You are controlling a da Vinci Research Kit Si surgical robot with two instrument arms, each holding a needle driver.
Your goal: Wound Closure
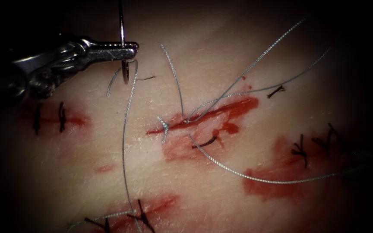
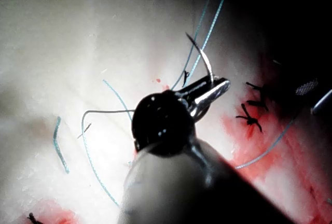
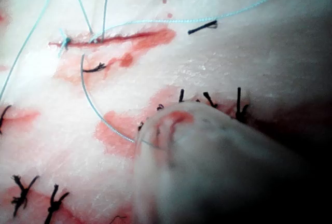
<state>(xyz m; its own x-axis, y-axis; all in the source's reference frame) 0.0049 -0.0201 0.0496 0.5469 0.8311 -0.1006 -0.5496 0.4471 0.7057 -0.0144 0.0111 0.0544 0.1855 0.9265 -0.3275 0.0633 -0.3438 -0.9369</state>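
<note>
My left tool reaches in from the upper left, well left of the cut, jaws shut on the curved needle near mid-curve. The needle stands upright and is free of the tissue. In the left wrist view the jaws grip the needle with its point rising above them. Pale thread trails from the needle's lower end down to the front. The cut lies at centre with a knot at its left end and thread strands running up right. The right tool's pale body hovers over the tissue.
Dark finished stitches sit on other cuts at left, right and front. Short dark thread ends lie near the cut. Red fluid stains the tissue below the cut. A long thread arc curves off right.
</note>
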